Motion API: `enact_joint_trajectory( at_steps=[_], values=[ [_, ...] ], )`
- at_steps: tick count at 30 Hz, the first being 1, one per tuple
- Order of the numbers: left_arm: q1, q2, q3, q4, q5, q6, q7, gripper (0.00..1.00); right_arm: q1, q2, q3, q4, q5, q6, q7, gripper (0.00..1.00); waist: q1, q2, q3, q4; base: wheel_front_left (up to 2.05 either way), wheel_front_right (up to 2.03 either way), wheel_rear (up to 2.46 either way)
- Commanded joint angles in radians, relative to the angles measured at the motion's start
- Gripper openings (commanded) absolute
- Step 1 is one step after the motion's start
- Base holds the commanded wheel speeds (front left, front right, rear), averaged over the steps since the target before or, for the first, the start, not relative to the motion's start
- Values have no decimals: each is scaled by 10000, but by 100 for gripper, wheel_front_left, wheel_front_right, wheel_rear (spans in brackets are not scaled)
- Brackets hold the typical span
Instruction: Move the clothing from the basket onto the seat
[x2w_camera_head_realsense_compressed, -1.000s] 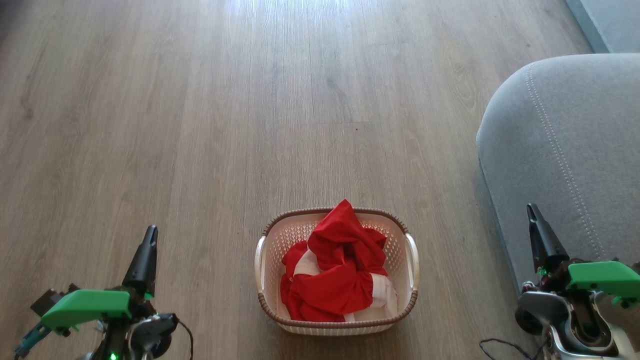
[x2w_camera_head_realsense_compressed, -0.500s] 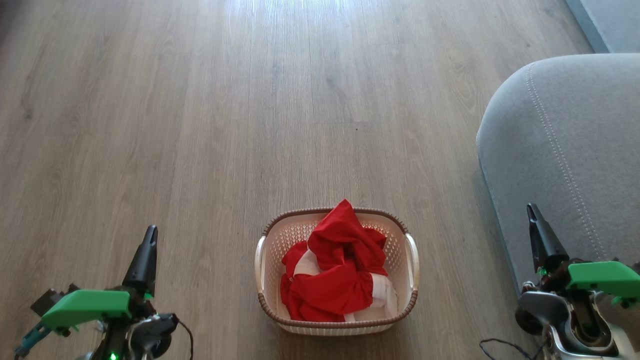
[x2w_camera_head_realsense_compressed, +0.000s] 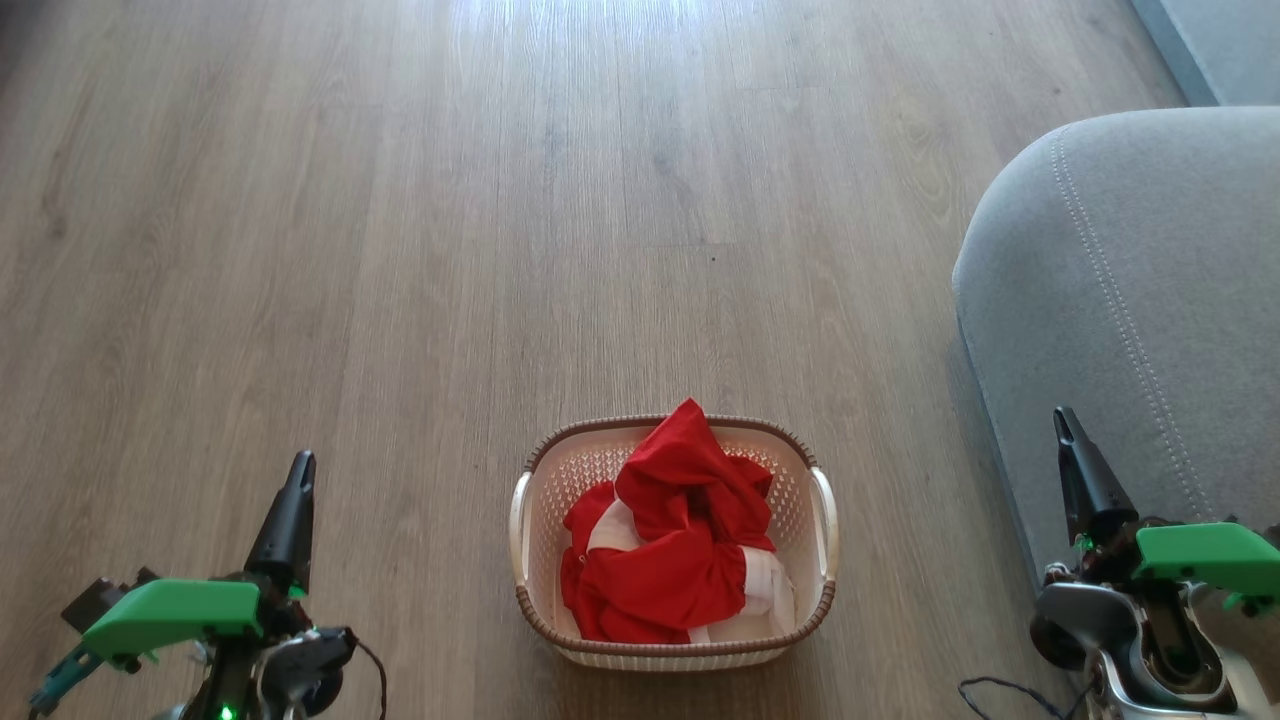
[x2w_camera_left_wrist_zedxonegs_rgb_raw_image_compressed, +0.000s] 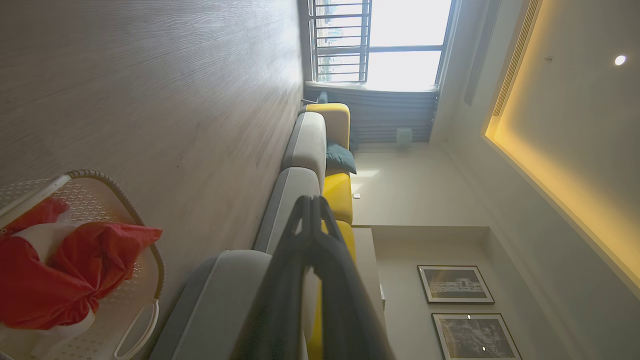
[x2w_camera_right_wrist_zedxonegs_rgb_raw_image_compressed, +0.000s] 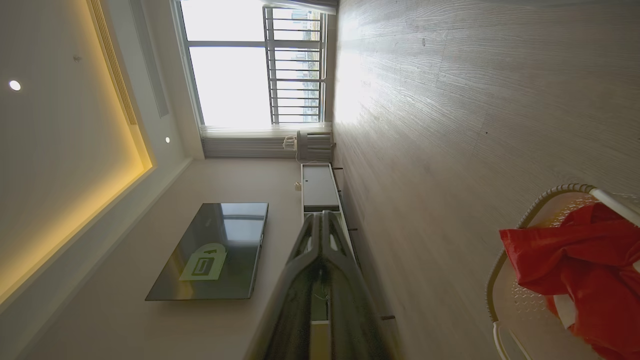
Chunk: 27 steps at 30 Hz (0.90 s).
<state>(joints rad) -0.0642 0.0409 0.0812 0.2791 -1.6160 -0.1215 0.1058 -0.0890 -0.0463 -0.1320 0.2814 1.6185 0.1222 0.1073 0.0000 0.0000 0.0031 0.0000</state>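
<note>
Two grippers: the left gripper (x2w_camera_head_realsense_compressed: 299, 468) and the right gripper (x2w_camera_head_realsense_compressed: 1063, 420) are both clenched, fingers pressed together on nothing, pointing away from the robot.
Spacing: they are well apart, one on each side of the basket (x2w_camera_head_realsense_compressed: 540, 455), and neither touches it.
Clothing from left gripper: the clothing (x2w_camera_head_realsense_compressed: 668, 545) lies to its right and lower down.
Clothing from right gripper: it lies to that gripper's left and lower down.
Nearer arm: too close to call; the basket sits about midway.
Clothing: a red heap with white bands, bunched inside the basket, with a red peak rising at the far rim.
Long axis: the heap runs roughly near to far.
Seat (x2w_camera_head_realsense_compressed: 1130, 280): on the robot's right, behind the right gripper, with bare floor (x2w_camera_head_realsense_compressed: 500, 200) between it and the basket.
Coming move: probably opening the fingers, then reaching inward and down onto the peak; the right arm would likely have the shorter carry.
</note>
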Motion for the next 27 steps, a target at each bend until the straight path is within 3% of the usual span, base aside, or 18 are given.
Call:
enact_joint_trajectory(
  at_steps=[1,27],
  values=[
    [-438,93,324,-342,72,-92,73,0,-189,-39,184,-366,-97,85,58,0,0,0,0,0,0,0,0],
    [-438,93,324,-342,71,-92,73,0,-189,-39,184,-366,-97,85,58,0,0,0,0,0,0,0,0]
  ],
)
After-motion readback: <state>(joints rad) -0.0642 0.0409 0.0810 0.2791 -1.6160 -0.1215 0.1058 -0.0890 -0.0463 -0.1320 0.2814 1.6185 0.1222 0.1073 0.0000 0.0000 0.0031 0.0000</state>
